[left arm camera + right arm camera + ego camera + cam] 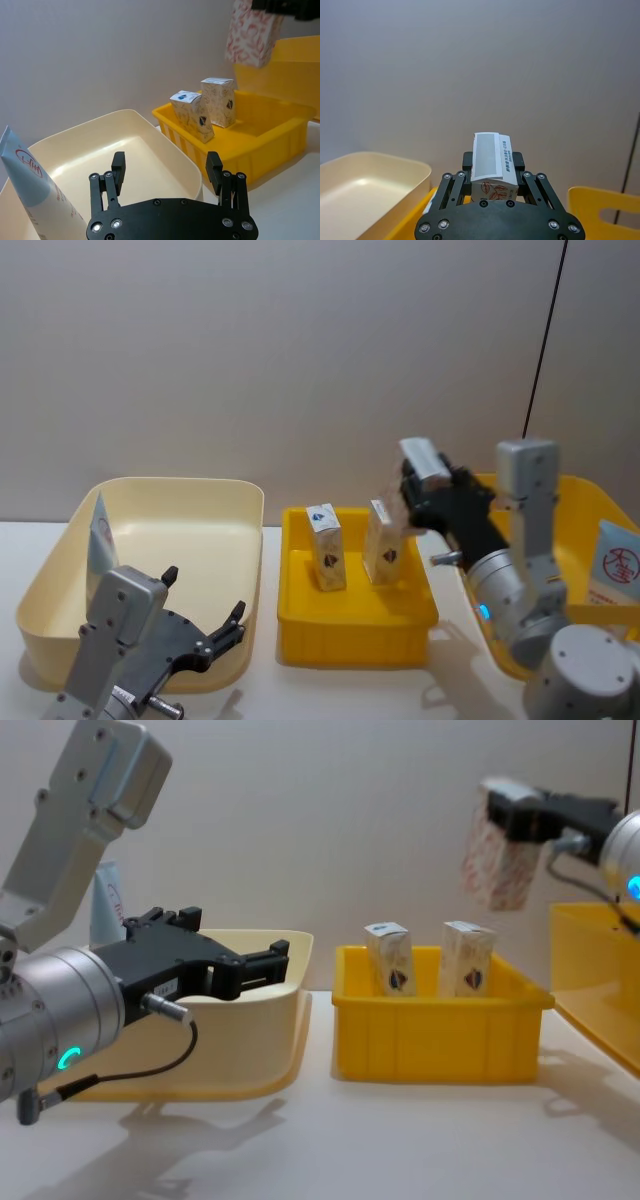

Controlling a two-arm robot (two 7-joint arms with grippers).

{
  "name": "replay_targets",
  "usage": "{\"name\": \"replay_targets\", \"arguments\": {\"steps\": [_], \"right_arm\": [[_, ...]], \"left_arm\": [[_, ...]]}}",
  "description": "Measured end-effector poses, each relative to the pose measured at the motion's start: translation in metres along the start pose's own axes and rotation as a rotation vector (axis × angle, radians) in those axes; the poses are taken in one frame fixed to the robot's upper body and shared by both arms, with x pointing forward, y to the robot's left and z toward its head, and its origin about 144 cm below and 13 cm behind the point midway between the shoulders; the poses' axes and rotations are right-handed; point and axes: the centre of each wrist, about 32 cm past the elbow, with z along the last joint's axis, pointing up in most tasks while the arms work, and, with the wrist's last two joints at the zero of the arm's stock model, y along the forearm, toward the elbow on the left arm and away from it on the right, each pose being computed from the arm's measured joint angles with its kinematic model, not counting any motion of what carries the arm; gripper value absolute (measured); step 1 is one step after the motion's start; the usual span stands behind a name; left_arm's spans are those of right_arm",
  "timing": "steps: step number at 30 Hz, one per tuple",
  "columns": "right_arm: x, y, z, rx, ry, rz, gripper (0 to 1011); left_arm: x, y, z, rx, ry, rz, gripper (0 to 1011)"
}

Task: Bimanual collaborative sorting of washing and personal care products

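Two small white cartons stand side by side in the small yellow bin (356, 625) at the middle of the table: the left carton (326, 546) leans a little, the right carton (383, 541) stands close beside it. A third carton (497, 855), white with orange-red patterning, hangs in the air above and to the right of that bin, clamped at its upper end between the fingers of the right gripper (515, 818). From the right wrist camera the carton's grey-white top face sits squarely between the two black fingers (467, 161), which are closed against its sides.

At the left, the left gripper (205, 618) hovers over the near edge of the large cream bin (232, 495), its jaws spread wide and holding nothing. One pale-blue squeeze tube (35, 187) with red print leans against the far-left wall inside that cream bin, apart from the gripper's fingertips.

At the right edge, a larger yellow bin (585, 502) sits tilted behind the right arm, and a second pale-blue tube (616, 567) with a red round mark rests inside it. All three bins stand on a pale table (400, 1140) before a plain grey wall.
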Motion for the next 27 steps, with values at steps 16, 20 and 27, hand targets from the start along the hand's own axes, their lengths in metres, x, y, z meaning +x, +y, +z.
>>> {"name": "replay_targets", "arguments": {"steps": [16,20,27], "right_arm": [[0.045,-0.035,0.028,0.097,-0.055,-0.189,444],[0.053,-0.044,0.031,0.087,-0.067,-0.223,444],[0.061,-0.056,0.035,0.050,-0.082,-0.259,444]], "left_arm": [[0.000,0.000,0.000,0.000,0.000,0.000,1003],[0.000,0.000,0.000,0.000,0.000,0.000,1003],[0.000,0.000,0.000,0.000,0.000,0.000,1003]]}}
